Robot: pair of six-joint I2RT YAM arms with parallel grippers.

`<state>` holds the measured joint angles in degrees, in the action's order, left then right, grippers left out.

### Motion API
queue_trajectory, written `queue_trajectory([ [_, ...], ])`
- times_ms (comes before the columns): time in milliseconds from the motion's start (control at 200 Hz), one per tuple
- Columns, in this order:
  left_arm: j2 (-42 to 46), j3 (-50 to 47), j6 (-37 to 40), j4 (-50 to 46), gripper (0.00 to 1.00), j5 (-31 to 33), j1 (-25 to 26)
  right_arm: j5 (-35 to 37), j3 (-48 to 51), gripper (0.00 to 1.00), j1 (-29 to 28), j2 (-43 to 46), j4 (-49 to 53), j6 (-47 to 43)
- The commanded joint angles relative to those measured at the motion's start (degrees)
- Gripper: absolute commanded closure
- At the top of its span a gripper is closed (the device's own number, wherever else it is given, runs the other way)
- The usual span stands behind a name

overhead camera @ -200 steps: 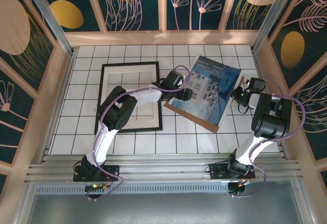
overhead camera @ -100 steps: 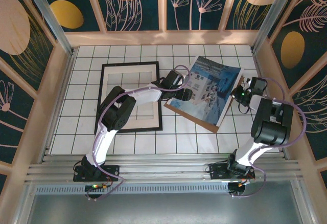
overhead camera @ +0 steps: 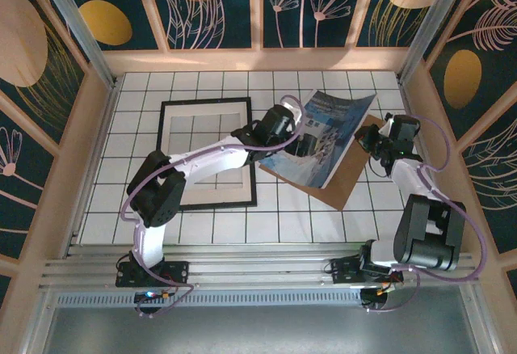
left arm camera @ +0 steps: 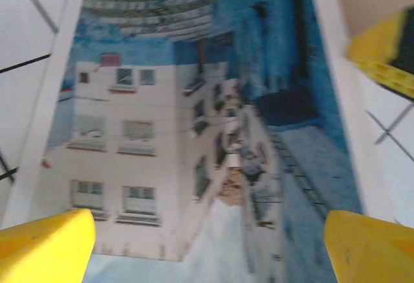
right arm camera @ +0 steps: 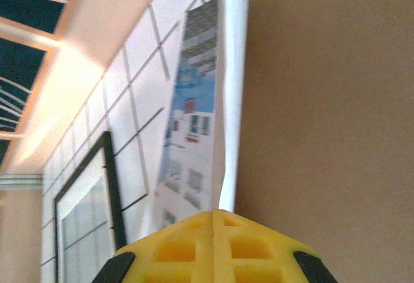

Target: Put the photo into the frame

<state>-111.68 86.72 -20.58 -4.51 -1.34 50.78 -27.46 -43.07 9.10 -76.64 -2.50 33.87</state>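
Your right pincer (overhead camera: 365, 138) has moved inward since a second ago. The thin black rectangular frame (overhead camera: 159, 156) lies left of your spread-apart left pincer (overhead camera: 303, 145); the plain brown backing board (overhead camera: 355, 166) sits under the right one, which clamps the raised edge of the blue-toned paper photo (overhead camera: 327, 128).

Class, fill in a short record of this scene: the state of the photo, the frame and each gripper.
photo: right edge lifted off the brown backing board
frame: lying flat to the left of the photo, cream mat inside, no photo in it
left gripper: open, over the photo
right gripper: shut on the photo's raised edge
task status: photo not yet in the frame
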Motion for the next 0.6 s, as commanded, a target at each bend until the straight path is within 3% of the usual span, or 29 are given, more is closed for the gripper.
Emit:
queue_trajectory([
  [0, 2.7, 0.2, 1.7, -0.7, 0.08, 2.5, 3.1, 2.4, -0.5, 1.0, -3.1, 3.1, 1.4, 5.8],
  [275, -0.3, 7.2, 4.9, -6.7, 0.09, 6.8, 8.4, 5.1, -1.3, 1.0, -8.3, 6.0, -0.7, 11.9],
  [595, -5.9, 11.2, 5.7, -7.3, 0.25, 6.6, 8.4, 4.2, -1.7, 1.0, -10.3, 6.9, -2.9, 15.4],
])
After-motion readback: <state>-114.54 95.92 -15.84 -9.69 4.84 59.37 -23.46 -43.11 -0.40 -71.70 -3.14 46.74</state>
